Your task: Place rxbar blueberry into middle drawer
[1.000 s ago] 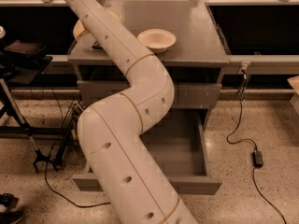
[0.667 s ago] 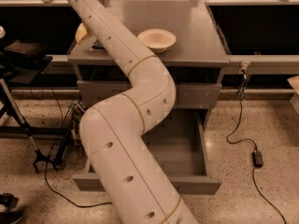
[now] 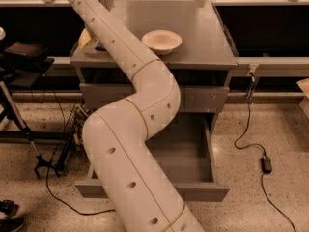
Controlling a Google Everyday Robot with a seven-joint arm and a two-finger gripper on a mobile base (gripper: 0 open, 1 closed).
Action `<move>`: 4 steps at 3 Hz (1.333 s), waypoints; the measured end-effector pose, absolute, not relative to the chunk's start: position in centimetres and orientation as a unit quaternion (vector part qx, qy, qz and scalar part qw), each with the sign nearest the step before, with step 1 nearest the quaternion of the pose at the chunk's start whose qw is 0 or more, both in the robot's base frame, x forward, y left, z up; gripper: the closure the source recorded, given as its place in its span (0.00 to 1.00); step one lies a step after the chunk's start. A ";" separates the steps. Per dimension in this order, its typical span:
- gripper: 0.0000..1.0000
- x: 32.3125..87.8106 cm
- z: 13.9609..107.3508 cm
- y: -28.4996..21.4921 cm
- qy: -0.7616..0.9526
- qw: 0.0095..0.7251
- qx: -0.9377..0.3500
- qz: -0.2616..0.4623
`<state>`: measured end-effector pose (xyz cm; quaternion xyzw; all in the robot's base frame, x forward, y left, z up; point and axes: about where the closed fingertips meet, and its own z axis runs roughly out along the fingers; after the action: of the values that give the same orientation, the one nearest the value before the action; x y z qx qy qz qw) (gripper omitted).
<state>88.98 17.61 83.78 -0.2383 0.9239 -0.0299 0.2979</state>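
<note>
Camera view: you looked down over the grey cabinet, with the white arm sweeping from bottom centre to the top-left corner.
Gripper: it was mostly hidden behind the arm, low over the cabinet top's left side, at the arm's far end, and you could not tell whether it held anything.
Risk – blind grasp: the arm covered most of the bar, so a pick judged from this view could have closed beside it.
Risk – bowl: the cream bowl sat near the arm, and a wide swing toward the drawer could have knocked it.
Risk – drop: the middle drawer was pulled out low under the cabinet top. Letting go too high or too far forward could have sent the bar over its front onto the floor.
Rxbar blueberry: you saw only a small, flat, dark sliver on the cabinet top's left side, just beside the arm – its print was hidden.
</note>
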 end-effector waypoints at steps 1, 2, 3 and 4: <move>0.00 88.9 83.4 17.6 0.922 0.293 -0.250 -0.039; 0.00 89.1 83.4 17.6 0.919 0.295 -0.256 -0.049; 0.00 89.6 84.6 17.3 0.915 0.311 -0.249 -0.063; 0.00 90.3 86.1 16.9 0.910 0.332 -0.237 -0.078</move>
<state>90.25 16.88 86.13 -0.2369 0.9098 -0.0781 0.3317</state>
